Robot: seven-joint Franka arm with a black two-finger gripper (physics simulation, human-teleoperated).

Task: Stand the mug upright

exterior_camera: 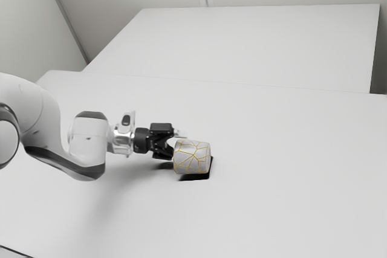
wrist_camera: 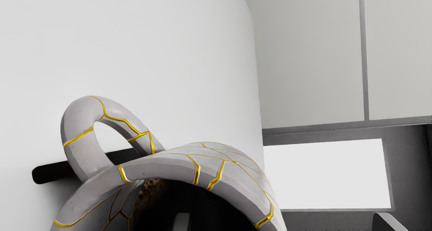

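The white mug with gold crack lines (exterior_camera: 192, 157) lies on its side on the table, in the exterior view, with the black gripper (exterior_camera: 173, 143) right at its end on the exterior view's left. From the hand's camera the mug (wrist_camera: 216, 156) shows its open mouth facing the hand and its handle sticking out to one side. The gripper (wrist_camera: 281, 221) is open: one fingertip stands in front of or inside the dark mouth, the other outside beyond the mug's wall. Whether either finger touches the wall cannot be told.
The white table (exterior_camera: 272, 197) extends around the mug, whose dark shadow falls beside it. Behind it stands another large white surface (exterior_camera: 254, 40), with pale walls further back. A thin dark-edged item lies at the exterior view's lower left corner.
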